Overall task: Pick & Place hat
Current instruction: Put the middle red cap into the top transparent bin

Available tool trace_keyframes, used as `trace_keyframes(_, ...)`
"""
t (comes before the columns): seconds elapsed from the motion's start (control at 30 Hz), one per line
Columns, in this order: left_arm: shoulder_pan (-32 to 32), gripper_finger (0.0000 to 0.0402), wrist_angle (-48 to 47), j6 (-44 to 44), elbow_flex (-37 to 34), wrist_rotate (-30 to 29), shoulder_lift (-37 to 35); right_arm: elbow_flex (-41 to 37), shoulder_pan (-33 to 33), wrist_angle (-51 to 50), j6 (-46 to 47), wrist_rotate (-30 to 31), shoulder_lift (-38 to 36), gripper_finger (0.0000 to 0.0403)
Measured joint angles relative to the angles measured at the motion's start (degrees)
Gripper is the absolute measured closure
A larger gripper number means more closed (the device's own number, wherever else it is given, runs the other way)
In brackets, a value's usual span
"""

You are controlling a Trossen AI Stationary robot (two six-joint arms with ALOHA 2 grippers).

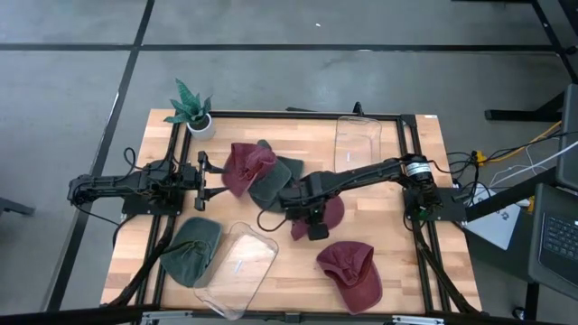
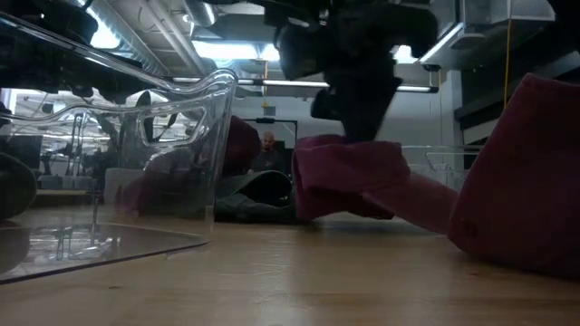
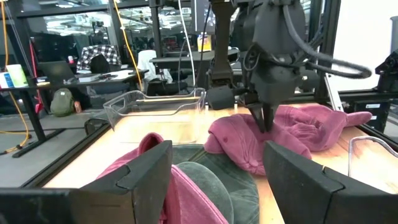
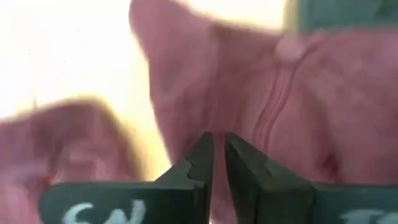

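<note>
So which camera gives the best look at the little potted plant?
The high view: the potted plant shows whole at the table's far left corner, leaves and white pot. The low view and both wrist views do not show it.

Overhead looks straight down; low sits at tabletop; both share the maroon hat [image 1: 318, 215].

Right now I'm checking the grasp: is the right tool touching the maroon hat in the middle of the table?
Touching. The left wrist view shows the right tool pressed into the maroon hat, its fingertips nearly shut with no fold of fabric between them.
</note>
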Motion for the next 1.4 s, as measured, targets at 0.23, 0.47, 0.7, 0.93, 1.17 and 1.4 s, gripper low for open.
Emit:
trace_keyframes(0.23, 0.0, 0.0156, 0.0, 0.0, 0.0, 0.0, 0.0, 0.0, 0.3, 7.6, -0.8, 0.5, 0.0, 0.0327)
trace_keyframes(0.47, 0.0, 0.0156, 0.0, 0.0, 0.0, 0.0, 0.0, 0.0, 0.6, 9.9, -11.3, 4.8, 0.5, 0.0229)
trace_keyframes(0.7, 0.0, 0.0156, 0.0, 0.0, 0.0, 0.0, 0.0, -5.6, 0.5, 16.4, -17.6, 11.3, 1.0, 0.0169)
trace_keyframes(0.93, 0.0, 0.0156, 0.0, 0.0, 0.0, 0.0, 0.0, -10.5, 0.6, 20.8, -21.8, 11.0, 1.1, 0.0181)
trace_keyframes(1.17, 0.0, 0.0156, 0.0, 0.0, 0.0, 0.0, 0.0, -14.5, 0.6, 22.7, -24.0, 11.0, 1.1, 0.0214)
trace_keyframes(1.4, 0.0, 0.0156, 0.0, 0.0, 0.0, 0.0, 0.0, -16.5, 0.6, 24.5, -23.9, 10.9, 0.9, 0.0260)
